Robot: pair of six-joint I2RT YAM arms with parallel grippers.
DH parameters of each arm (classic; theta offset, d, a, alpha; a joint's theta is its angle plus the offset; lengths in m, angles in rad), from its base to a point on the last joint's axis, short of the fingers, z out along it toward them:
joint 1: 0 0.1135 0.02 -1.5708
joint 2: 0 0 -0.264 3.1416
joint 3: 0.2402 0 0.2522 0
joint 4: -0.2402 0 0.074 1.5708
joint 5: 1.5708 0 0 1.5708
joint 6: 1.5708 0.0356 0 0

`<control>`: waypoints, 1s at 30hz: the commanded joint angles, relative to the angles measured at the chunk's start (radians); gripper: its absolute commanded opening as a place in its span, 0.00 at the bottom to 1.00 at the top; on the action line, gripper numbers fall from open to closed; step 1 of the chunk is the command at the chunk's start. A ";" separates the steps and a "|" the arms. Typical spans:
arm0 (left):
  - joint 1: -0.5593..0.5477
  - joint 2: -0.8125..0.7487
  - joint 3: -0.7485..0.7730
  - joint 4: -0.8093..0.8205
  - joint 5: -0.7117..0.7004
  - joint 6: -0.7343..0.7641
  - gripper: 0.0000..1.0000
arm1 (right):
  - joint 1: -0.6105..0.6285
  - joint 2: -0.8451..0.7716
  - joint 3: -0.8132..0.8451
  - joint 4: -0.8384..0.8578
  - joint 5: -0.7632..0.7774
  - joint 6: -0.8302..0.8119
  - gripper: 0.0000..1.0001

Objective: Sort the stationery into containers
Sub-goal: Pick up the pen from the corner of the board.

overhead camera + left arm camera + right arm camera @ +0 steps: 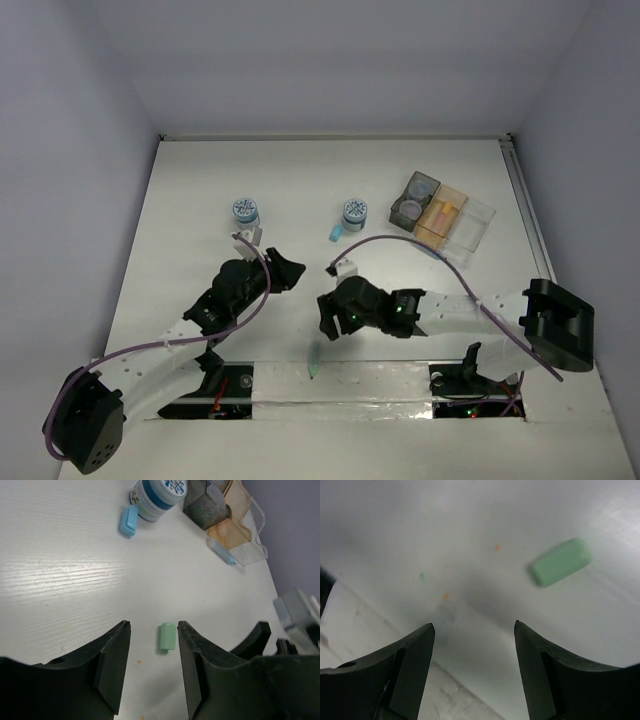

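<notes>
Left gripper (153, 628) partly open, green capsule (167, 636) loose on the table (60, 580) between its tips, neither finger touching it!
Right gripper (472, 627) gapes, holding nothing; farther off, a blue capsule (128, 520) lies just beside a jar with a patterned lid (155, 495), near the containers (220, 517).

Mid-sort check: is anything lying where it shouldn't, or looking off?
Yes. A green piece lies loose by the near edge of the table, far from the bins, with nothing holding it. A blue piece also sits unsorted beside a jar.
</notes>
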 commanded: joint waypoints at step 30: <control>-0.001 0.047 -0.026 -0.049 0.008 -0.015 0.40 | 0.246 0.275 0.182 -0.329 0.005 0.132 0.60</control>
